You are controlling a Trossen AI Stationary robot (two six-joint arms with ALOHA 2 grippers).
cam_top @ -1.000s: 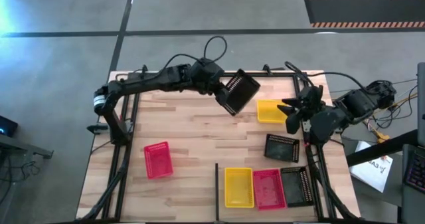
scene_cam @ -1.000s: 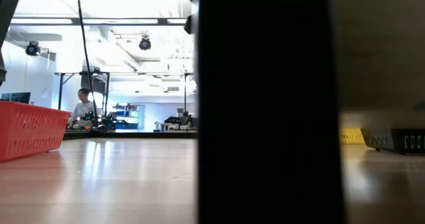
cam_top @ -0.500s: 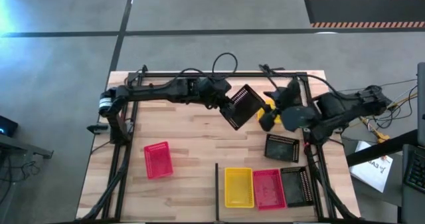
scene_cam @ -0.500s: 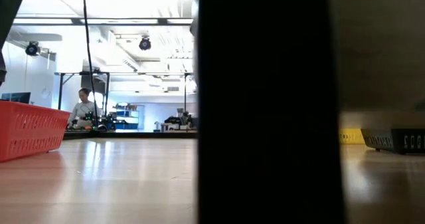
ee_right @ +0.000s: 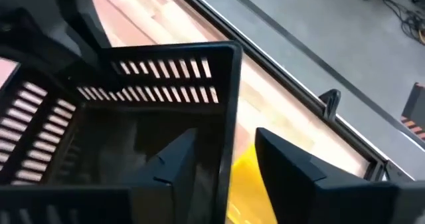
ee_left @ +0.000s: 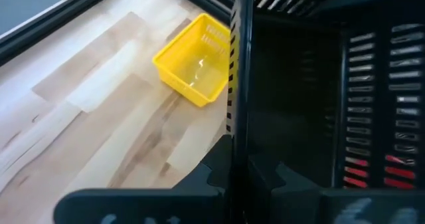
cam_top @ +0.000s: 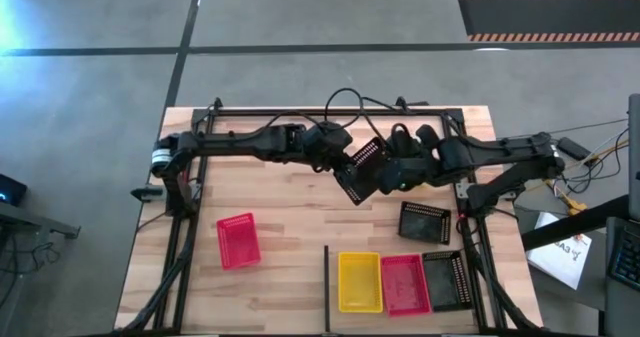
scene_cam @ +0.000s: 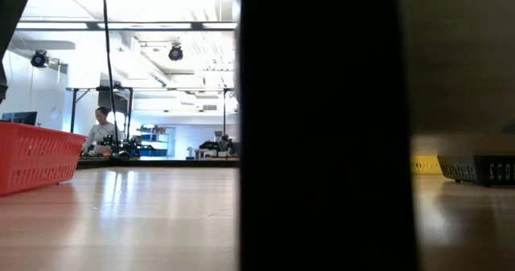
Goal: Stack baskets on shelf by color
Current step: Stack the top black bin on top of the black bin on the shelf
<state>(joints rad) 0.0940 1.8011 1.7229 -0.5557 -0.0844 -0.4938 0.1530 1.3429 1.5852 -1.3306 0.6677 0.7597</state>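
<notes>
A black basket [cam_top: 364, 167] is up in the air over the table's middle, tilted. My left gripper [cam_top: 345, 161] is shut on it from the left side. My right gripper [cam_top: 387, 174] has come in from the right and is open. Its fingers [ee_right: 178, 159] stand either side of the basket's end wall [ee_right: 231, 98], one within and one without, clear of it. A yellow basket [ee_left: 194, 59] rests on the boards beyond; in the high view the right arm hides it. My left gripper [ee_left: 242, 167] pinches a side wall of the black basket at its rim [ee_left: 239, 91], one finger inside the basket and one outside. The basket is lifted clear of the table and sits tilted in the hold, its open side turned toward the right arm.
A pink-red basket [cam_top: 238, 240] lies near left and a black one [cam_top: 424, 221] near right. Beside the thin black bar [cam_top: 326, 287], yellow [cam_top: 359, 281], pink-red [cam_top: 404, 283] and black [cam_top: 444, 279] baskets sit in a row. A dark post [scene_cam: 322, 126] blocks the middle of the low view.
My left gripper has carried the black basket a little toward the near edge, still holding it. My right arm has swung toward the table's left, over the yellow basket, up to the held basket, and its fingers now straddle the basket's wall.
</notes>
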